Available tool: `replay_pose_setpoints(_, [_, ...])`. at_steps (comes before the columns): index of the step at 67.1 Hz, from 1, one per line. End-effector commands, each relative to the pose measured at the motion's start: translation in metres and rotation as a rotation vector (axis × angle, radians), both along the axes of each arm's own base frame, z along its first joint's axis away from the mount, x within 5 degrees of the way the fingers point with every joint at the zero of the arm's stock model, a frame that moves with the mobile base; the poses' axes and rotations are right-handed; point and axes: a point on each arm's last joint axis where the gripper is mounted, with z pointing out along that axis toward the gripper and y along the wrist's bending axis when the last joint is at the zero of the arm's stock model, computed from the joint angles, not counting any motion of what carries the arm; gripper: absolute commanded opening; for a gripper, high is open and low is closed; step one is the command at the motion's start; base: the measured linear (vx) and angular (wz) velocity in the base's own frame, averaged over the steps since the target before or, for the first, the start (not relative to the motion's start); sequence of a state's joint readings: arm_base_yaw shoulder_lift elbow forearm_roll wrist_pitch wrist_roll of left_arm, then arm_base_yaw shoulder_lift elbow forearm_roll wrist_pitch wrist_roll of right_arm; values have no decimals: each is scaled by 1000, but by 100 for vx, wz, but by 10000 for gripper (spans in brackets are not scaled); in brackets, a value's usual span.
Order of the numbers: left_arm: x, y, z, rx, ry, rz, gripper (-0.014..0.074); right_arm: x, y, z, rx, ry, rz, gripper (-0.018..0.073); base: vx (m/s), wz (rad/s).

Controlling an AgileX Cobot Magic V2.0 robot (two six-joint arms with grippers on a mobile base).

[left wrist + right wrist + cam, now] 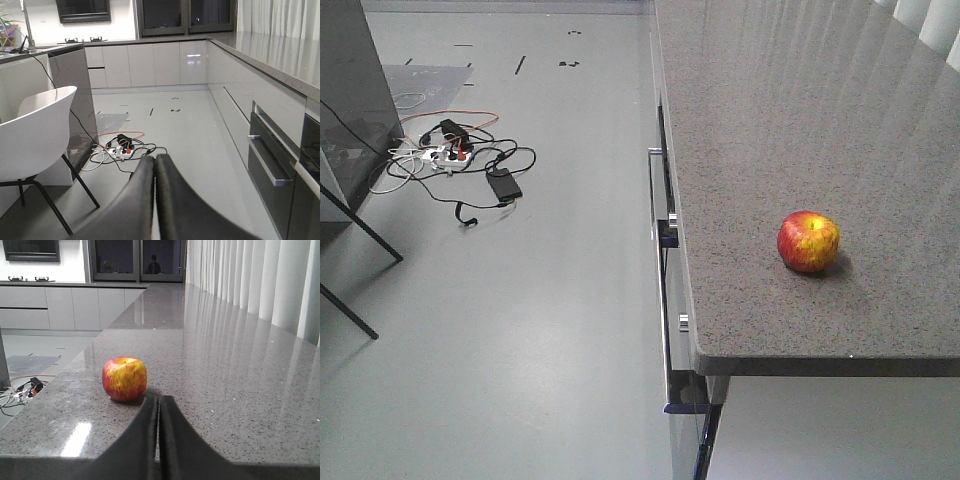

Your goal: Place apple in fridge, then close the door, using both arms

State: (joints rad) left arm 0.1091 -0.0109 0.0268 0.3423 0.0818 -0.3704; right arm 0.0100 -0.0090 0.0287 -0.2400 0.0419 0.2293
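On the speckled grey tabletop [800, 120], at about three o'clock in the front view and near the edge closest to the camera, the apple [809, 241] sits alone and upright, with a small shadow at its base. It is round and mostly red, with yellow streaks and a broad yellow patch running down from the top. The right wrist view shows a shallow yellow dimple on its crown and fine red striping over the yellow on the near side. In that view the apple lies at about eleven o'clock from the right claw [159, 402], close ahead of it but not touching. That claw's two black fingers are pressed together with only a thin seam between them, and they grip nothing. The left claw [154, 165] is likewise closed tight and empty, hanging above the grey floor [200, 130]. At eleven o'clock from it a tangle of cables [122, 147] lies on the floor, and a white chair [35, 130] stands at nine o'clock.
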Motion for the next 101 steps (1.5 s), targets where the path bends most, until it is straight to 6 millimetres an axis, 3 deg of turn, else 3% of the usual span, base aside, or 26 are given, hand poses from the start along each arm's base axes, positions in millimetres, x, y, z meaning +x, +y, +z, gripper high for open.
replay_pose_setpoints(1, [0,-2,1,6,-63,-25,-8,0,2,3,-15,-63,17,-3,0,0])
replay_pose_setpoints(34, [0,-2,1,6,-63,-25,-8,0,2,4,-10,-71,19,-3,0,0])
replay_pose_setpoints(42, [0,-2,1,6,-63,-25,-8,-1,3,10,104,-132,42,-3,0,0])
replay_pose_setpoints(56, [0,-2,1,6,-63,-25,-8,-6,4,28,398,-286,116,-3,0,0])
replay_pose_setpoints(63, [0,-2,1,6,-63,-25,-8,-8,4,49,374,-286,115,1,0,0])
replay_pose_setpoints(68, [0,-2,1,6,-63,-25,-8,-10,3,76,324,-275,93,20,0,0])
replay_pose_setpoints(79, [0,-2,1,6,-63,-25,-8,2,-1,136,221,-190,15,195,0,0])
replay_pose_setpoints(85, [0,-2,1,6,-63,-25,-8,19,-2,159,181,-121,-1,403,0,0])
replay_pose_setpoints(95, [0,-2,1,6,-63,-25,-8,57,5,173,69,11,34,673,0,0])
replay_pose_setpoints(101, [0,-2,1,6,-63,-25,-8,79,13,176,-1,63,69,724,0,0])
